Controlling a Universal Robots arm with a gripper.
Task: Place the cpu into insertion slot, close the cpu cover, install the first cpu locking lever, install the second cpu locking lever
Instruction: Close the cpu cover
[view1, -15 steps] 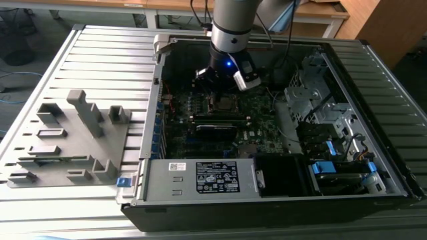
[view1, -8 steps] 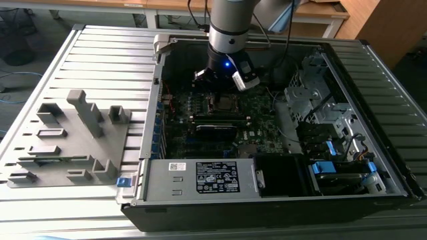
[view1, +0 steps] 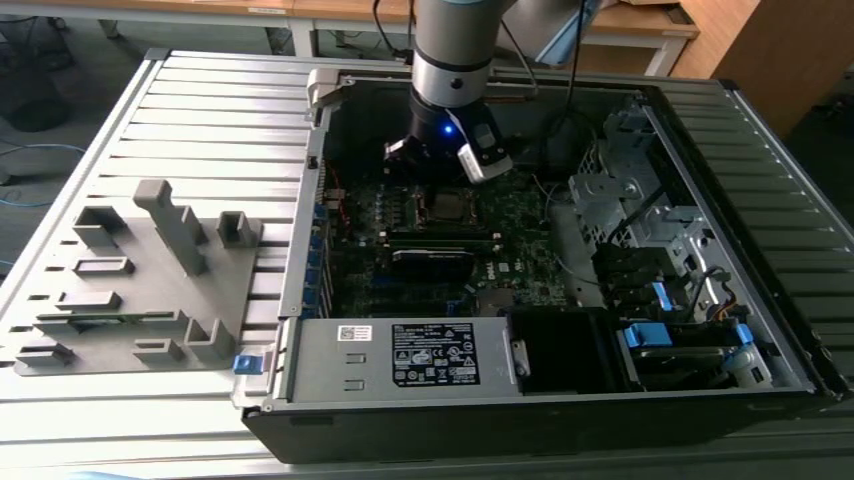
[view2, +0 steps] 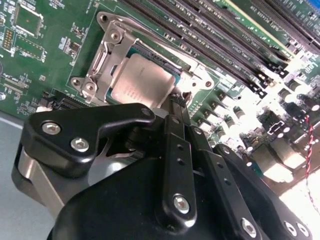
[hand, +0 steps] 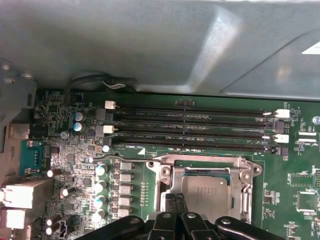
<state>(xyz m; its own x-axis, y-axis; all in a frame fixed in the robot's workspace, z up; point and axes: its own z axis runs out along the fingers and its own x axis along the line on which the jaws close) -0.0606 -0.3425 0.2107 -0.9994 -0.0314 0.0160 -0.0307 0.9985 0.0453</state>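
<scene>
Nearest us in the second wrist view, our pincer (view2: 179, 99) has its black fingers drawn together, clamped on nothing, the tips just at the edge of the cpu (view2: 142, 80). The cpu lies flat in the insertion slot (view1: 445, 205), and the cpu cover (hand: 167, 175) is down around it. Beyond run the long memory slots (hand: 190, 127) across the green board (hand: 65, 160), inside the open computer case (view1: 307, 160) on the bench (view1: 200, 100).

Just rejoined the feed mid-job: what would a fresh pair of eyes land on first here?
The arm reaches into the open computer case, its gripper right at the edge of the cpu. The cpu lies in the insertion slot, the cpu cover framing it, beside the long memory slots.
</scene>
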